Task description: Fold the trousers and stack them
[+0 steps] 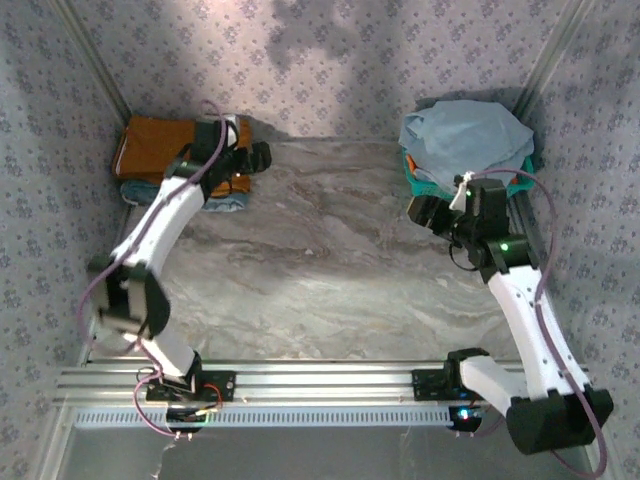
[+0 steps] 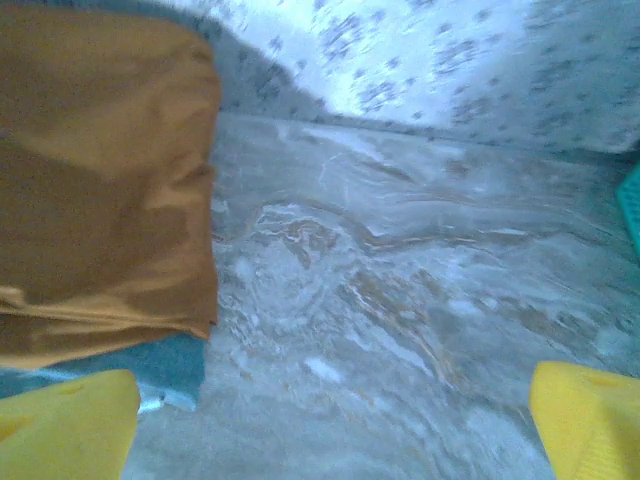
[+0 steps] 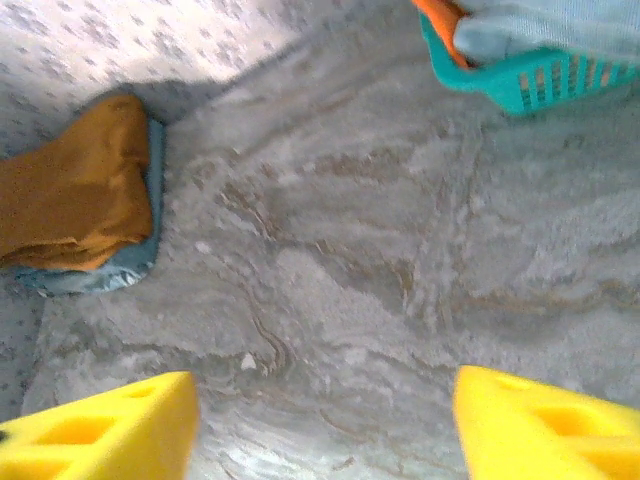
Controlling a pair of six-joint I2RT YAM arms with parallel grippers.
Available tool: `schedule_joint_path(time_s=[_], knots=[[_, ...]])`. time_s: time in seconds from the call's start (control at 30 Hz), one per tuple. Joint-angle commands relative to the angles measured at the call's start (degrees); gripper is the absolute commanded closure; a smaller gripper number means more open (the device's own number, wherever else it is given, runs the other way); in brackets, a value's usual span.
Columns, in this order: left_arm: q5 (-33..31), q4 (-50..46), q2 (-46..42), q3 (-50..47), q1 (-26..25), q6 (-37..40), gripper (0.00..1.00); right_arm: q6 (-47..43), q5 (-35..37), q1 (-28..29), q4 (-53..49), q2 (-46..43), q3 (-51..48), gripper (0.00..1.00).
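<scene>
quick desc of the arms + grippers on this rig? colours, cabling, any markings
Left arm and right arm: white shells, black joints, thin purple cables, on a silver rail. Green LED on the right. Fingers bright yellow, with moulded cut-outs.

Left gripper [image 1: 255, 158] at far-left corner of table [image 1: 330, 260], fingers spread wide, empty. Right gripper [image 1: 420, 212] near table's far-right corner, fingers parted, empty.

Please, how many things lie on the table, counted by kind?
Garments: 3 (rust-orange trousers, teal-blue garment under them, pale blue garment in the teal basket)
Baskets: 1
Total: 4
Orange edge in the basket: unclear, not counted.
</scene>
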Motion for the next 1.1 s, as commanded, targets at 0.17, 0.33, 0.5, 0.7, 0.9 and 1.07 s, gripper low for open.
schedule_joint_path(time_s=[0.17,0.33,0.5,0.7,0.9,1.07], knots=[[-34.6,6.6,-22.6,-24.7,-15.3,3.5,0.00,-11.6,26.3,10.1,23.2,-9.8,-14.7,0.00],[-31.0,9.2,-21.5,-33.8,-11.3,6.7,0.00,-24.1,33.5,10.6,43.7,-5.9,-25.7,0.00],[-20.6,24.9,-23.5,-45.8,2.3,8.2,0.00,-37.1,22.6,2.2,55.7,0.4,-34.5,0.00],[-15.2,55.1,-20.9,-63.3,9.0,18.6,0.00,-36.2,19.0,-3.8,67.1,11.0,-39.9,0.00],[-11.0,72.6,-9.6,-65.7,11.9,22.0,0.00,-36.4,17.1,-6.0,74.9,20.5,-40.5,0.00],[-3.1,79.2,-1.9,-65.8,17.3,18.3,0.00,-35.1,14.5,-7.9,82.3,28.0,-41.5,0.00]])
